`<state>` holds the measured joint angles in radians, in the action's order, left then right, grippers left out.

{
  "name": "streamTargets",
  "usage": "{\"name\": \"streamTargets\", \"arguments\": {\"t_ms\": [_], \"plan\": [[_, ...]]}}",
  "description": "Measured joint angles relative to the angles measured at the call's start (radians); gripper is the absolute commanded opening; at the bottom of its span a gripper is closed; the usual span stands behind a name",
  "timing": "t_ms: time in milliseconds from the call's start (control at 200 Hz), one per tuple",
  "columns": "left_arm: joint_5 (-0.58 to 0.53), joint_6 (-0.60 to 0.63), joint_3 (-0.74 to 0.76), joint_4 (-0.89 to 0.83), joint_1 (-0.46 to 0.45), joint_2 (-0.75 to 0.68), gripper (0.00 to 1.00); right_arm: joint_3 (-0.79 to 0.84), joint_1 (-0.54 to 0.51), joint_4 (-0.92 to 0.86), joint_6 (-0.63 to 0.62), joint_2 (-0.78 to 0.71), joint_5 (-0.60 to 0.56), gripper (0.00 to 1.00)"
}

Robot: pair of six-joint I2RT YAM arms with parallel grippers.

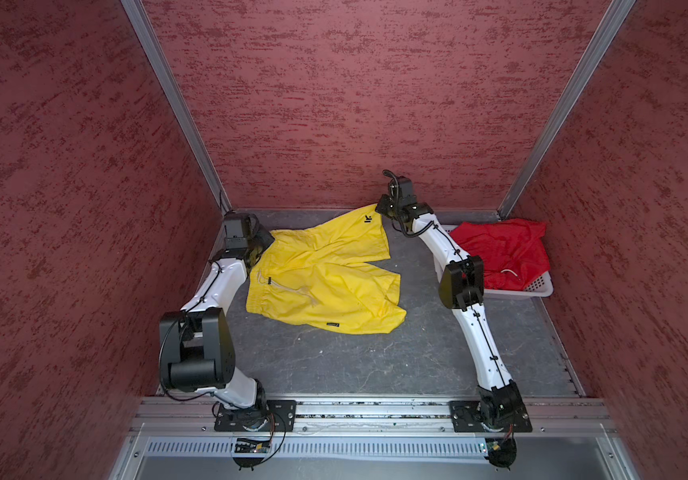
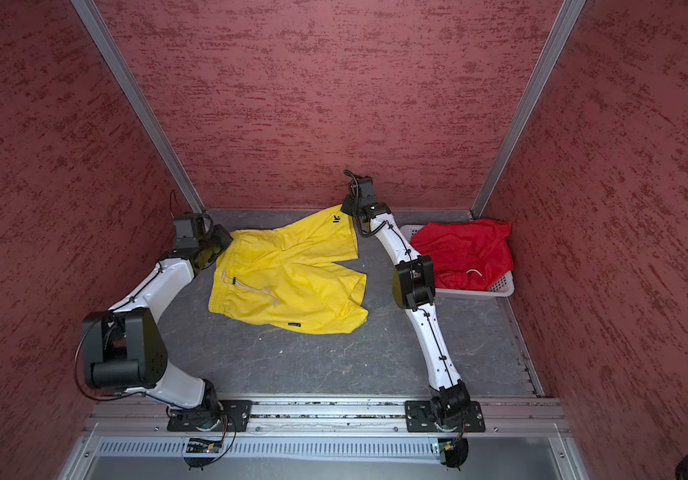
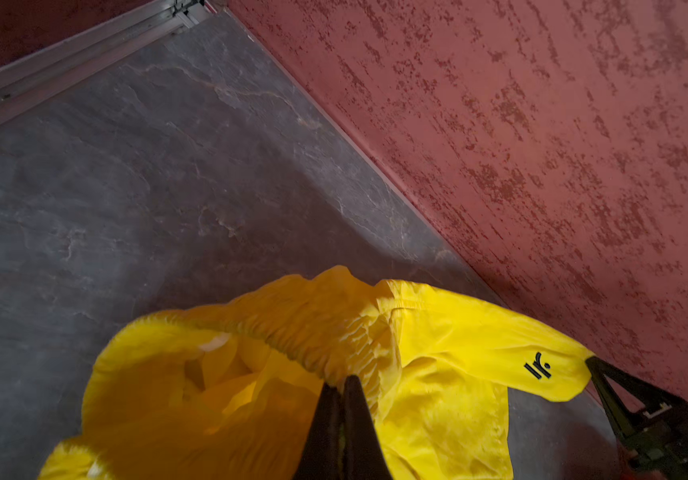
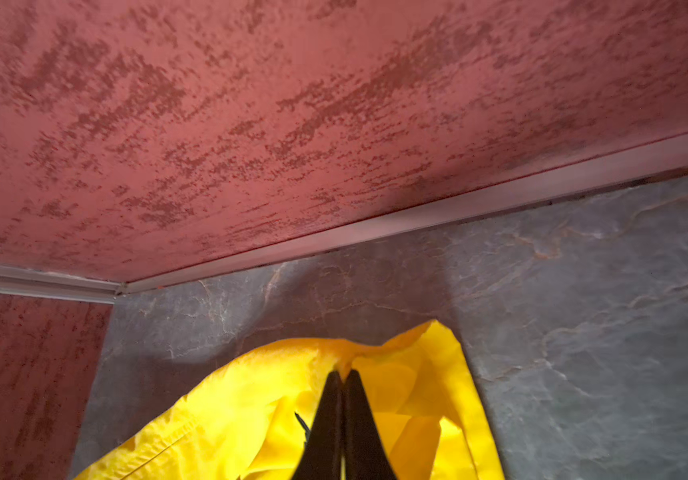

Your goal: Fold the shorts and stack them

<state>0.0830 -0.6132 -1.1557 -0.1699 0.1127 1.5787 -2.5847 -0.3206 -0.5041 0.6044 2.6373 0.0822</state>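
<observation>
Yellow shorts [image 1: 325, 282] lie spread and unfolded at the middle of the table [image 1: 375, 357] in both top views. Our left gripper [image 1: 258, 248] meets their waistband at ten o'clock and our right gripper [image 1: 380, 209] a leg corner at one o'clock. Red shorts [image 1: 500, 253] sit crumpled in the basket [image 1: 539, 289] at three o'clock. From the left wrist we see jaws pinched shut on the waistband; from the right wrist, jaws closed on yellow hem. We judge nothing folded or stacked yet, with both pairs left to do.

Overhead stereo pair; wrist views near yellow shorts [image 3: 437, 340]
</observation>
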Motion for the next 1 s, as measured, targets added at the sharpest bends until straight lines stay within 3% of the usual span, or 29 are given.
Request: {"name": "streamTargets", "arguments": {"t_ms": [70,105,180,210,240,356,411,511,596,706,786,1002], "plan": [[-0.027,0.002,-0.055,0.013,0.014,0.042,0.00,0.000,0.003,0.041,-0.014,-0.001,-0.006,0.53],[-0.042,0.002,-0.075,0.014,0.023,0.054,0.06,0.000,0.004,0.055,-0.026,-0.002,-0.011,0.57],[-0.087,-0.002,-0.099,0.013,0.047,0.064,0.35,0.000,0.004,0.065,-0.055,-0.003,-0.027,0.62],[-0.111,-0.007,-0.104,0.014,0.061,0.065,0.54,0.001,0.004,0.065,-0.065,-0.003,-0.032,0.62],[-0.130,-0.011,-0.107,0.012,0.074,0.065,0.65,0.004,0.003,0.063,-0.075,-0.004,-0.040,0.63],[-0.188,-0.050,-0.121,-0.010,0.140,0.065,0.83,0.058,0.000,0.035,-0.127,-0.041,-0.065,0.60],[-0.200,-0.079,-0.127,-0.031,0.175,0.065,0.87,0.116,-0.008,0.011,-0.158,-0.086,-0.077,0.59],[-0.201,-0.106,-0.119,-0.058,0.218,0.061,0.84,0.248,-0.037,-0.018,-0.208,-0.192,-0.106,0.58],[-0.185,-0.125,-0.073,-0.071,0.212,0.026,0.73,0.395,-0.091,-0.028,-0.256,-0.313,-0.138,0.55],[-0.160,-0.141,0.010,-0.101,0.143,-0.064,0.43,0.614,-0.182,-0.022,-0.296,-0.483,-0.166,0.54],[-0.150,-0.128,0.066,-0.115,0.065,-0.131,0.30,0.784,-0.246,-0.008,-0.302,-0.598,-0.167,0.55],[-0.135,-0.131,0.245,-0.169,-0.168,-0.305,0.27,1.187,-0.282,0.018,-0.230,-0.814,-0.088,0.60]]}}
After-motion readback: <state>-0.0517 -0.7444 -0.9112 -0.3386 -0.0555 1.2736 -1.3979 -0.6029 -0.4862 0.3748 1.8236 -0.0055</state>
